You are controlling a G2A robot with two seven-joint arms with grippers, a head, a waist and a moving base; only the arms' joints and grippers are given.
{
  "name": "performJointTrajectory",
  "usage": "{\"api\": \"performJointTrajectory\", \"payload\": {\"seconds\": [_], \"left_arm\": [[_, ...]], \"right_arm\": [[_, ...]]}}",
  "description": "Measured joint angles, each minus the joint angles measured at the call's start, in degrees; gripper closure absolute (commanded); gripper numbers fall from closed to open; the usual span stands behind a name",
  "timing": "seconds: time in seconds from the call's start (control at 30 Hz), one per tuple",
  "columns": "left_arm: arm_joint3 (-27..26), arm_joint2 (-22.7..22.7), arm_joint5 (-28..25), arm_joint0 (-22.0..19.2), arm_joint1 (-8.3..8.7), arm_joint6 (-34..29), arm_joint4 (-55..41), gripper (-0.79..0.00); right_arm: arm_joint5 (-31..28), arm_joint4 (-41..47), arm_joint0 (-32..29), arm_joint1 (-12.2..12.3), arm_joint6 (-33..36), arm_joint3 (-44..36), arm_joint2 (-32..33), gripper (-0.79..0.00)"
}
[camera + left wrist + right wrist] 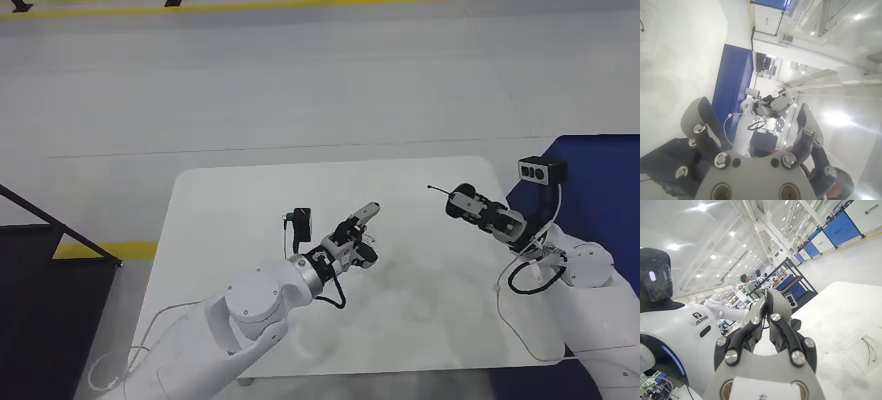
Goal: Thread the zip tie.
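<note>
1. In the middle, a white table (230, 210) was seen from above, with both arms held over it.
2. Over the middle of the table, the left gripper (367, 232) was held off the surface. Its fingers (705, 113) were spread wide apart, with nothing between them, and were pointed toward the other arm.
3. Further right, a thin black zip tie (436, 189) was seen sticking out into open air toward the left gripper. Its free tip was well apart from that gripper's fingers.
4. At the right side of the table, the right gripper (458, 200) was pressed together on the zip tie. In the right wrist view, the black strip was pinched between the closed pads.
5. A small knob was seen at the free tip. It may have been the tie's head, but this could not be told for certain.
6. The step in hand was judged to be bringing the free end into the open left gripper.
7. For this to be done well, the open fingers should be lined up along the tie and brought to either side of its tip.
8. The approach should be made slowly, since so thin a strip would likely bend at a touch.
9. The tie should be gripped close to its end, where less of it would flex.
10. The right gripper's clamp should be kept firm, so that the tie is not twisted or pulled loose.
</note>
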Motion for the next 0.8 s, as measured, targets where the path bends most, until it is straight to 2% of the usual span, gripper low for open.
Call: {"api": "performJointTrajectory", "payload": {"seconds": [0.13,0.27,0.33,0.37,0.63,0.7,0.73,0.77,0.8], "left_arm": [[4.81,3.61,6.32,-7.65,-2.37,-0.23,6.52,-0.785],[14.08,10.23,15.91,-16.88,-6.31,0.64,14.01,-0.785],[18.13,12.67,19.59,-19.92,-7.75,1.16,17.45,-0.785],[19.5,13.32,20.87,-20.75,-8.05,1.5,19.42,-0.785],[19.12,13.39,20.69,-20.27,-7.98,1.27,18.65,-0.785],[19.25,15.74,24.41,-20.69,-8.29,-0.83,21.69,-0.785],[19.35,17.37,28.97,-21.93,-8.75,-2.03,24.09,-0.785],[19.56,18.64,32.68,-23.0,-9.2,-2.99,25.69,-0.751],[20.3,19.98,35.76,-24.15,-9.69,-4.2,27.07,-0.668]], "right_arm": [[0.0,0.0,0.0,0.0,0.0,0.0,0.0,0.0],[0.0,0.0,0.0,0.0,0.0,0.0,0.0,0.0],[0.0,0.0,0.0,0.0,0.0,0.0,0.0,0.0],[0.0,0.0,0.0,0.0,0.0,0.0,0.0,0.0],[0.98,-1.16,-0.38,-0.04,-1.21,-0.19,0.09,0.0],[2.47,-4.35,-1.0,-0.04,-3.75,-0.94,0.67,0.0],[2.94,-6.05,-1.47,-0.02,-4.77,-1.48,1.08,0.0],[3.19,-7.09,-1.86,0.0,-5.32,-1.84,1.39,0.0],[3.36,-7.82,-2.29,0.01,-5.77,-2.2,1.67,0.0]]}}
